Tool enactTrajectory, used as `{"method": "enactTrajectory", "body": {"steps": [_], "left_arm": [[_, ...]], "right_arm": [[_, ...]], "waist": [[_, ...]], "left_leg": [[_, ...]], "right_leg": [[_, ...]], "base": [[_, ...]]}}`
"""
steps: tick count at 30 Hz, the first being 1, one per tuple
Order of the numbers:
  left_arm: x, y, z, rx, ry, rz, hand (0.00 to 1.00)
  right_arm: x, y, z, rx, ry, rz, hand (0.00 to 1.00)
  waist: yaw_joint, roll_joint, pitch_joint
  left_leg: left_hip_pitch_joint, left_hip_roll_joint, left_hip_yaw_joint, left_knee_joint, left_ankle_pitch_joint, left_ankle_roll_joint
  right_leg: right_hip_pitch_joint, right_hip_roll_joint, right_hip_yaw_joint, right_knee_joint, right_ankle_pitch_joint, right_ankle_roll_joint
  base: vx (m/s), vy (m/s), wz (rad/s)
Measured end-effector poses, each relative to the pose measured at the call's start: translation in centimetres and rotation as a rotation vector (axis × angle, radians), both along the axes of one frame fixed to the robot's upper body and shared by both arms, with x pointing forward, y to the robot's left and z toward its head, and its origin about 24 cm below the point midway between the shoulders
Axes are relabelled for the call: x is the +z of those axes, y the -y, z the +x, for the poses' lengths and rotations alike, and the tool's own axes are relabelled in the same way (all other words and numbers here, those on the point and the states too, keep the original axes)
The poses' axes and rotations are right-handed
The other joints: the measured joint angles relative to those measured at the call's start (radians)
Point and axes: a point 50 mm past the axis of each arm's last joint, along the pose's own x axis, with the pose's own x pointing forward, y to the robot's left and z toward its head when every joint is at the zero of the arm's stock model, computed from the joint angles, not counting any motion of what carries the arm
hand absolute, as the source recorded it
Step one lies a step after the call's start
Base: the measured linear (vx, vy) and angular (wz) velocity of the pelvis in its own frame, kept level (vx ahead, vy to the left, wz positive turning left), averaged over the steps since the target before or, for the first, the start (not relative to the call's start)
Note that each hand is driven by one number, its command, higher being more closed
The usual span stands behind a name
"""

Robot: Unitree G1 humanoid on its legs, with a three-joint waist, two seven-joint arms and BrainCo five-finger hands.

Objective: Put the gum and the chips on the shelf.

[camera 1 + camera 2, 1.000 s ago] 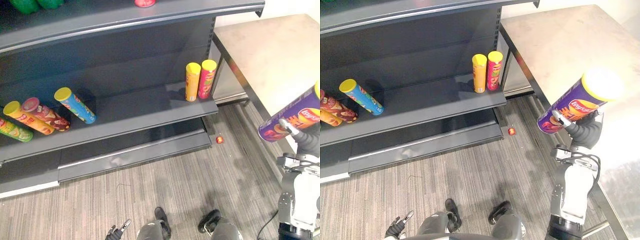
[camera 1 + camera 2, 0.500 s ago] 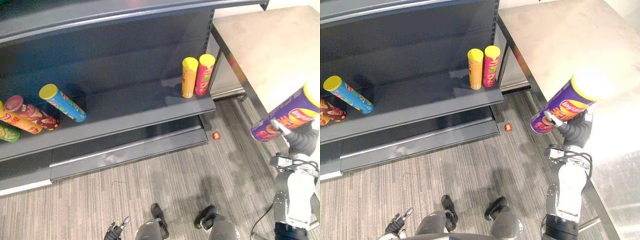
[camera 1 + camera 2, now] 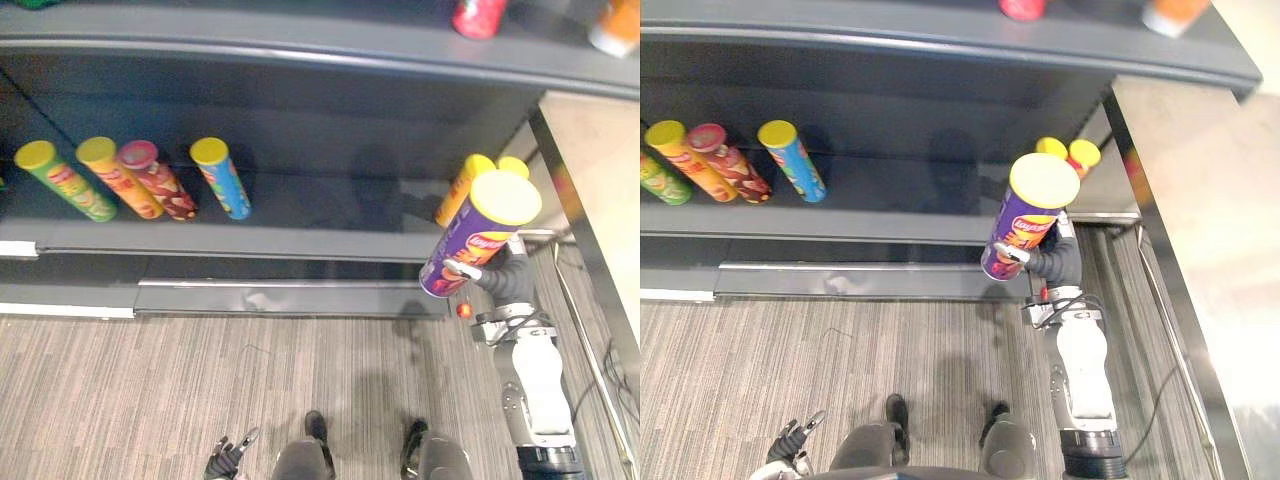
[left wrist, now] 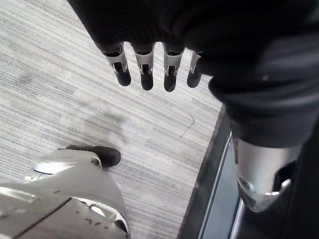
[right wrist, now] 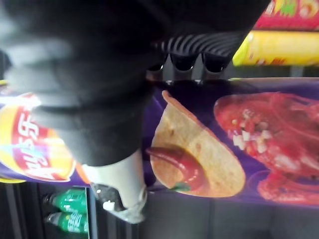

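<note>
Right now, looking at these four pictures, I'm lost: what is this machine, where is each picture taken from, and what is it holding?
It is a humanoid robot standing before a dark shelf. The two wide pictures come from twin cameras in its head, looking down on one scene. The two close ones come from cameras on its wrists, looking along each hand. Its right hand is curled round a purple chips can with a yellow lid, held near the shelf's right end. Its left hand hangs low over the carpet, fingers straight, holding nothing. On the shelf sit a green can, an orange can, a dark red can and a blue can at the left, and two more cans at the right end. A small red object lies on the carpet.
</note>
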Motion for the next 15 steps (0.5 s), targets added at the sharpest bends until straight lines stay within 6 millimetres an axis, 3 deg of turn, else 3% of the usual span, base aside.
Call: {"method": "enactTrajectory", "body": {"steps": [2,4,7,10,15], "left_arm": [[0.0,0.0,0.3,-0.006,0.005,0.001,0.00],[-0.1,0.0,0.0,-0.004,-0.006,-0.001,0.00],[-0.6,1.2,-0.9,0.011,-0.032,-0.037,0.00],[-0.7,1.6,-0.9,0.020,-0.031,-0.055,0.00],[-0.7,1.6,-0.9,0.014,-0.025,-0.067,0.00]], "right_arm": [[-0.1,0.1,-0.1,0.002,-0.002,-0.002,1.00],[-0.6,0.2,-0.5,-0.004,-0.023,-0.001,1.00],[-0.7,0.2,-0.6,0.002,-0.029,-0.002,1.00],[-1.1,1.1,-1.2,-0.036,-0.048,0.018,1.00],[-2.2,1.8,-2.1,-0.072,-0.093,0.037,1.00]], "waist": [[-0.010,-0.013,-0.011],[-0.028,-0.031,-0.020],[-0.024,-0.002,-0.024],[-0.028,0.001,-0.029],[-0.044,0.008,-0.034]], "left_leg": [[0.004,-0.021,-0.058,-0.008,0.003,-0.007],[0.006,-0.052,-0.102,-0.001,0.001,-0.023],[0.009,-0.009,-0.124,0.001,0.003,-0.066],[0.014,0.030,-0.131,-0.031,0.014,-0.095],[0.008,0.036,-0.178,-0.078,0.052,-0.115]], "right_leg": [[-0.035,0.058,0.122,-0.092,0.019,0.025],[-0.036,0.047,0.177,-0.129,0.088,0.047],[0.019,0.079,0.138,-0.179,0.063,0.058],[0.045,0.114,0.093,-0.212,0.057,0.039],[0.105,0.118,0.002,-0.287,0.059,0.027]], "base": [[0.17,-0.078,0.93],[0.18,-0.120,1.03],[0.19,-0.177,0.37],[0.08,-0.116,0.26],[0.01,-0.068,0.50]]}}
